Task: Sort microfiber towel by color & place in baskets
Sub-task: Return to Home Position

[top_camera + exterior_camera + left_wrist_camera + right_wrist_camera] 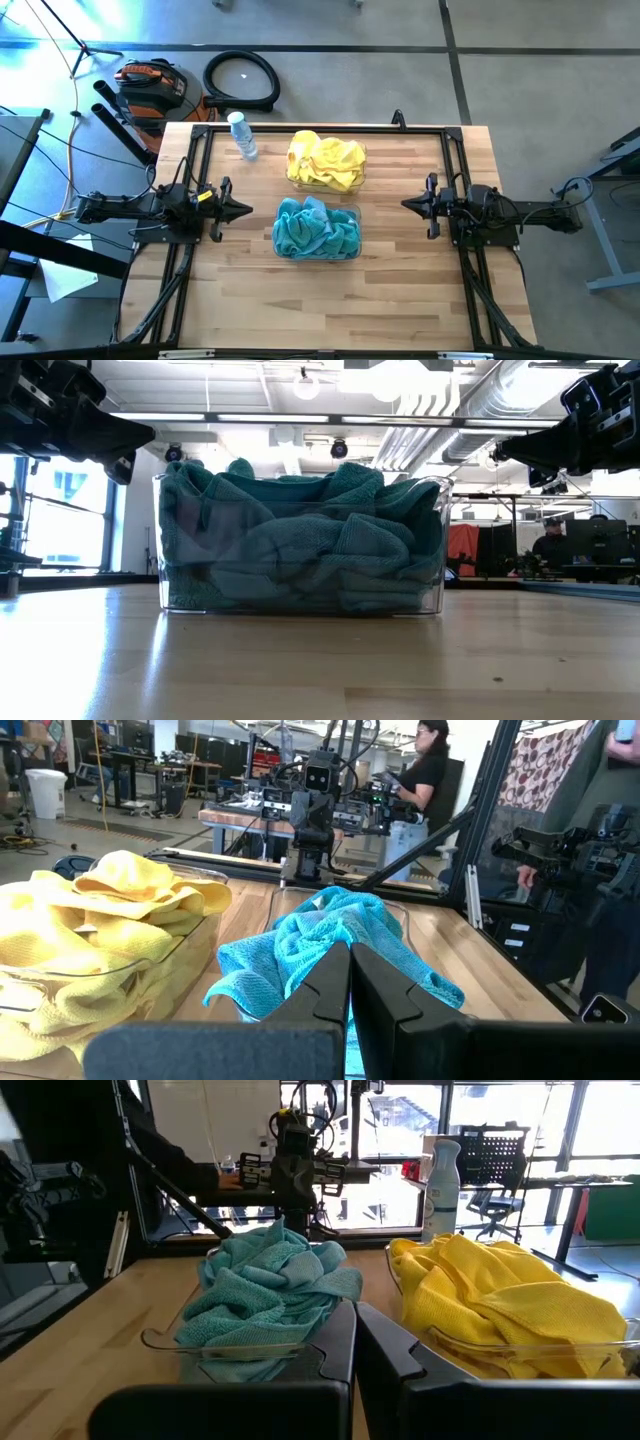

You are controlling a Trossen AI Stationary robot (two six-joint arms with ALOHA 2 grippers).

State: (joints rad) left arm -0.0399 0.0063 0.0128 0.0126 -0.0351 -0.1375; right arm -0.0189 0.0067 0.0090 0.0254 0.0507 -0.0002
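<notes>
Filling one basket (436,510), teal towels (315,232), filling other basket (140,985), yellow towels (325,160)

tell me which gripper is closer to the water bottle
Left. The left gripper sits on the same side of the baskets as the water bottle, with nothing between them. The right gripper is on the baskets' opposite side.

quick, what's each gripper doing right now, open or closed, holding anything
left gripper: closed, holding nothing
right gripper: closed, holding nothing
</notes>
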